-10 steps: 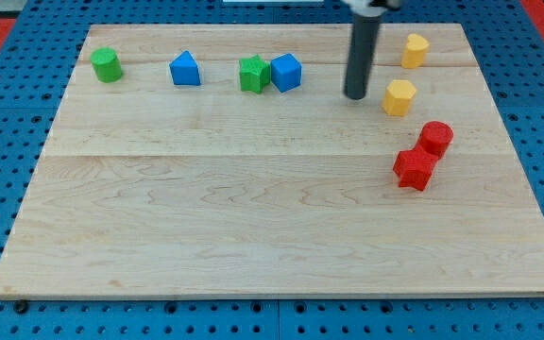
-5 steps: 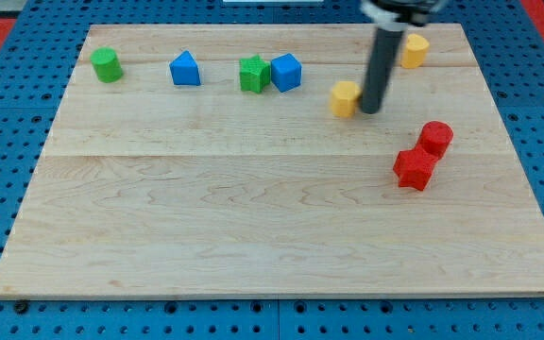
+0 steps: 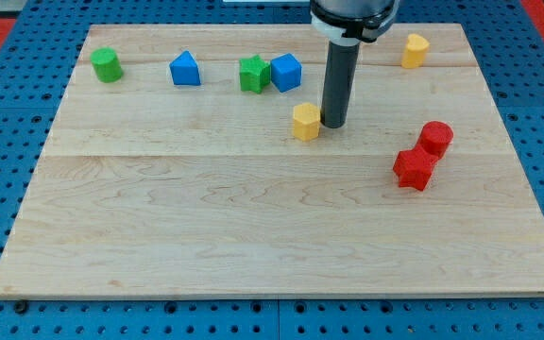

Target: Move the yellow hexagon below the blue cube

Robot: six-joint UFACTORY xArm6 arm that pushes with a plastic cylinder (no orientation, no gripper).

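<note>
Nearest the view's bottom, the wooden board (image 3: 253, 236) lies on a blue pegboard surface (image 3: 8, 312).

Right side, mid-board: a red block (image 3: 414, 169), shape unclear, with a red cylinder (image 3: 435, 138) touching it at the upper right.

Centre, slightly higher: the yellow hexagon (image 3: 305, 122). The rod ends in the tip (image 3: 332, 125), which sits just beside the hexagon on the view's right, touching or nearly so. The tool is a plain rod; it grips nothing and has no jaws to open or close.

The hexagon lies below and a little right of the blue cube (image 3: 286, 72), near it but apart.

Top row, from the view's left: a green cylinder (image 3: 107, 65); a blue block (image 3: 185, 69) with a peaked top; a green star-like block (image 3: 253, 74) touching the blue cube's left side. Well to the right, near the top edge, a second yellow block (image 3: 416, 50), well apart from everything else.
</note>
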